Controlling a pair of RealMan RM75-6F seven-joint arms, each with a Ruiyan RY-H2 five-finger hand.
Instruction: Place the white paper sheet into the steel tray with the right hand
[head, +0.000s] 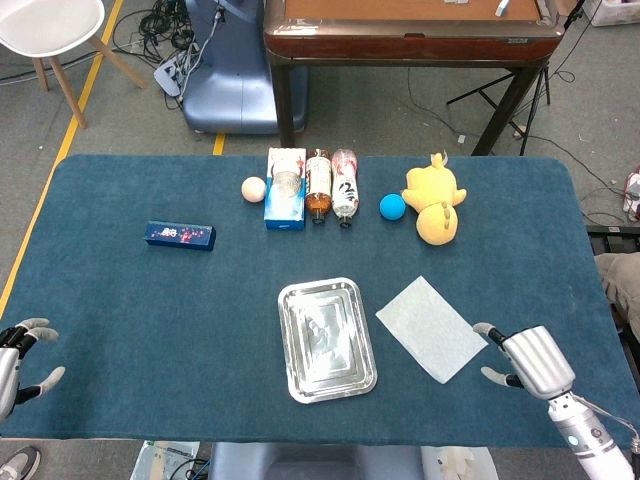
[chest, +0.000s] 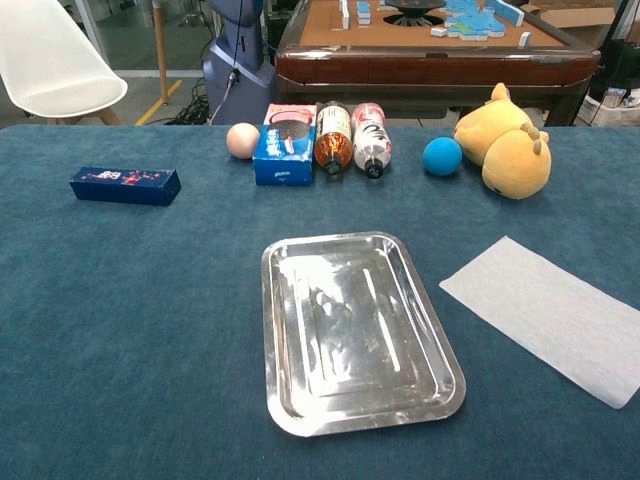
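The white paper sheet (head: 431, 327) (chest: 551, 314) lies flat on the blue cloth, just right of the empty steel tray (head: 325, 338) (chest: 355, 325). In the head view my right hand (head: 525, 362) hovers close to the sheet's near right corner, fingers apart and holding nothing. At the near left table edge my left hand (head: 18, 360) is open and empty. Neither hand shows in the chest view.
A row stands at the far side: a peach ball (head: 254, 188), a blue snack box (head: 286, 189), two bottles (head: 331, 186), a blue ball (head: 392, 207) and a yellow plush toy (head: 435, 203). A dark blue box (head: 180, 235) lies at the left.
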